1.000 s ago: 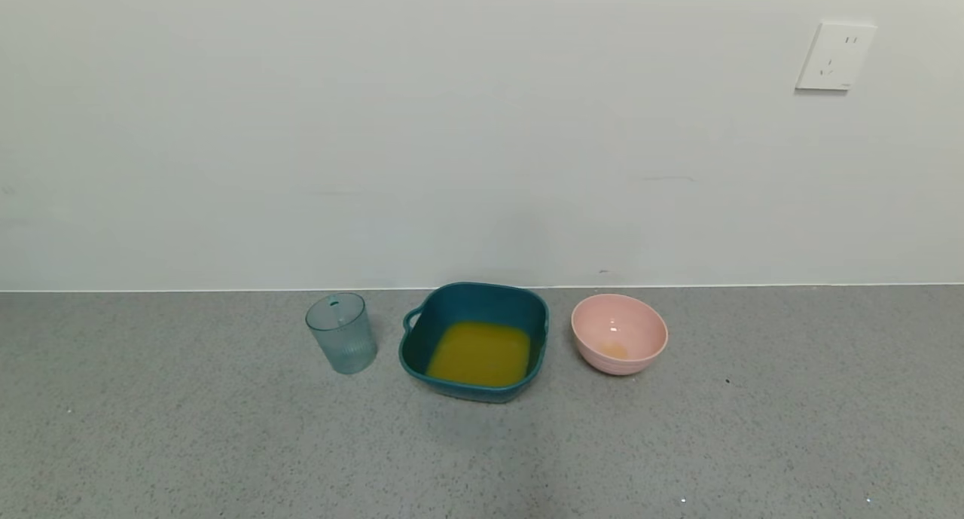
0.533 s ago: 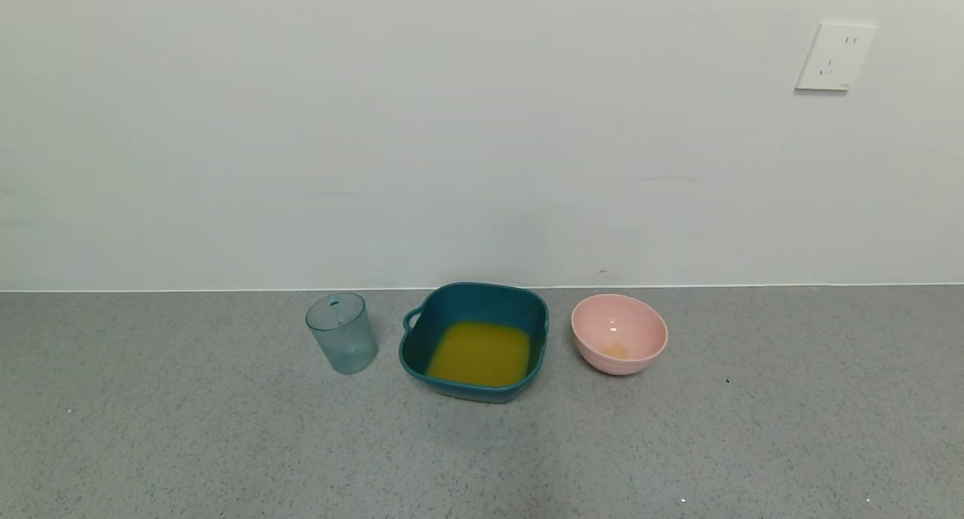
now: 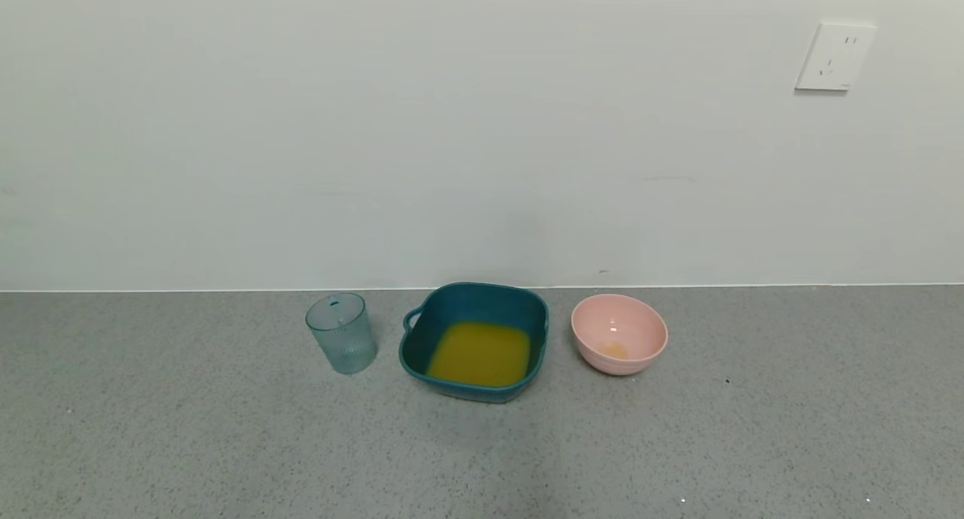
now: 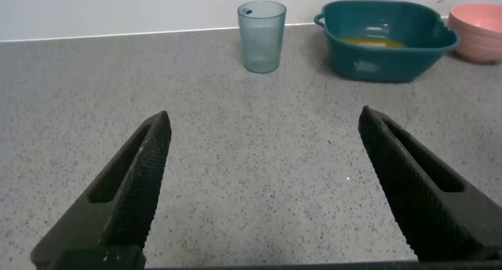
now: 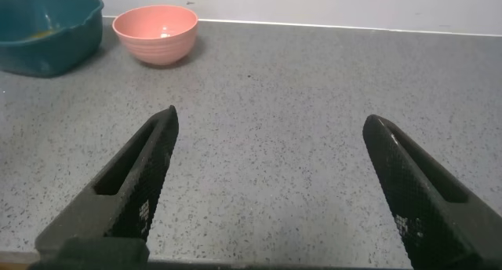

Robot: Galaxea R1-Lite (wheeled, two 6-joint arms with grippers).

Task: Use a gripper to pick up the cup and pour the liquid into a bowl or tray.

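From the head view, neither of my arms shows. The cup (image 3: 342,332) stands upright on the counter (image 3: 188,444), just left of the dish (image 3: 474,342) and apart from it. It looks empty. The juice (image 3: 480,353) lies across the floor of the dish, so I judge the pour done and the cup set back down; I see little left to do. A pink bowl (image 3: 619,334) sits right of the dish with only a faint orange trace at its bottom. The counter is grey and speckled and runs back to a plain pale wall (image 3: 376,127), which carries a white socket (image 3: 835,56) at upper right.

In my left wrist view, my left gripper (image 4: 267,184) is held well above bare counter with its fingers spread wide, holding nothing. The cup (image 4: 262,36) stands well ahead of it, with the dish (image 4: 386,38) beside the cup and the rim of the bowl (image 4: 478,31) past that.

In my right wrist view, my right gripper (image 5: 271,187) is likewise spread and empty above the counter. The bowl (image 5: 155,33) and a corner of the dish (image 5: 47,31) lie well ahead of it. The cup is out of this view.
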